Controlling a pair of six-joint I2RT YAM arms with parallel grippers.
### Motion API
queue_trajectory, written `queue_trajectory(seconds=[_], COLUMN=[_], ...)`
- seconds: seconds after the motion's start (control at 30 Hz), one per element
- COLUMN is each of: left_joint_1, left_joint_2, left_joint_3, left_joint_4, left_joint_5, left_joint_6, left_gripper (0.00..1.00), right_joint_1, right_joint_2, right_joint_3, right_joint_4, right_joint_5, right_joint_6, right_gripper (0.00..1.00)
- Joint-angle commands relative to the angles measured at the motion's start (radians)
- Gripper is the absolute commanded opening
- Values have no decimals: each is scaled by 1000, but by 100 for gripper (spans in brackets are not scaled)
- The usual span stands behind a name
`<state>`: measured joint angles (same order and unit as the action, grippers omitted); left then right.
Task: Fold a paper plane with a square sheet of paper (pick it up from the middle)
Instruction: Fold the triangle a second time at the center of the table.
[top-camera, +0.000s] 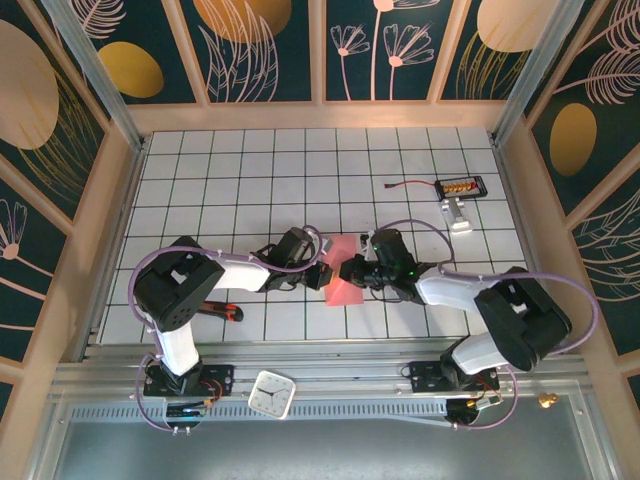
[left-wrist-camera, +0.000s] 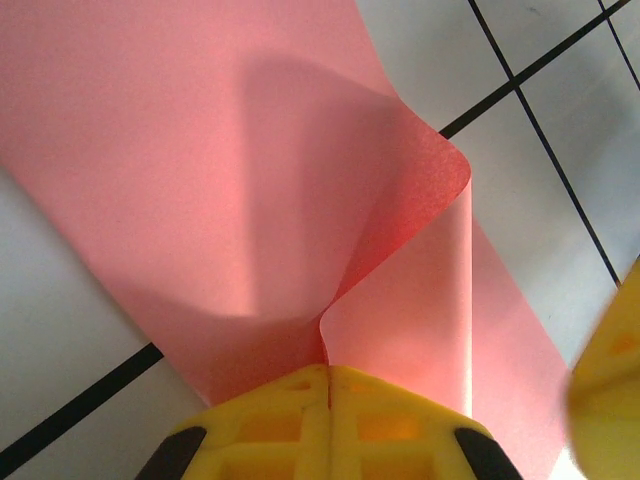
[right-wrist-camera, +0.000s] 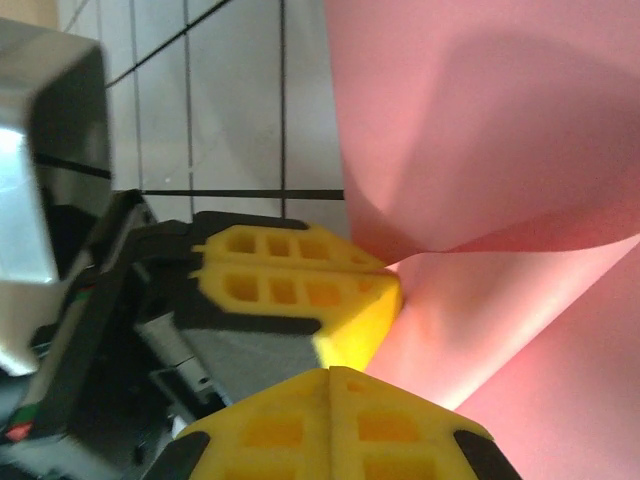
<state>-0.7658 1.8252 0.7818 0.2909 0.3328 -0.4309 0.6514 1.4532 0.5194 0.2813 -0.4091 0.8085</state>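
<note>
The square sheet of paper (top-camera: 345, 287), salmon pink, is lifted and bent at the middle of the tiled table (top-camera: 250, 180). My left gripper (top-camera: 322, 268) is shut on a pinched ridge of it. In the left wrist view the yellow jaws (left-wrist-camera: 328, 372) meet on the paper (left-wrist-camera: 200, 180), which curls up into a loop at the right. My right gripper (top-camera: 351, 271) sits tip to tip with the left one. In the right wrist view its jaws (right-wrist-camera: 330, 372) are shut with no paper in the seam, just below the left gripper's fingers (right-wrist-camera: 300, 290), and the sheet (right-wrist-camera: 480, 150) fans out to the right.
A small white clock (top-camera: 271, 393) lies on the near rail. A black device with a red wire (top-camera: 461, 186) and a white part (top-camera: 458, 216) lie at the back right. A red-handled tool (top-camera: 226, 310) lies by the left arm. Wooden walls fence the table.
</note>
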Motion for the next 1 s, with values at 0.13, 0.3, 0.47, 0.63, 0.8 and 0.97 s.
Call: queue_trajectory(seconds=[0.13, 0.3, 0.47, 0.63, 0.8, 0.97], left_joint_1=[1, 1, 0, 1, 0, 1], left_joint_2=[74, 72, 76, 79, 78, 74], left_joint_3=[-32, -32, -33, -35, -33, -32], left_joint_4=[-168, -168, -171, -177, -180, -181], left_joint_5=[-71, -74, -79, -88, -93, -94], left_joint_6=[21, 22, 26, 32, 35, 37], left_gripper=[0, 0, 0, 0, 0, 0], right_joint_1=[-14, -22, -32, -47, -67, -92], right_joint_2=[120, 141, 153, 140, 98, 7], right_joint_3=[50, 19, -15, -38, -26, -5], right_joint_4=[7, -28, -62, -92, -132, -146], right_joint_5=[9, 22, 33, 39, 37, 12], right_joint_6=[-46, -57, -68, -72, -89, -116], right_gripper=[0, 0, 0, 0, 0, 0])
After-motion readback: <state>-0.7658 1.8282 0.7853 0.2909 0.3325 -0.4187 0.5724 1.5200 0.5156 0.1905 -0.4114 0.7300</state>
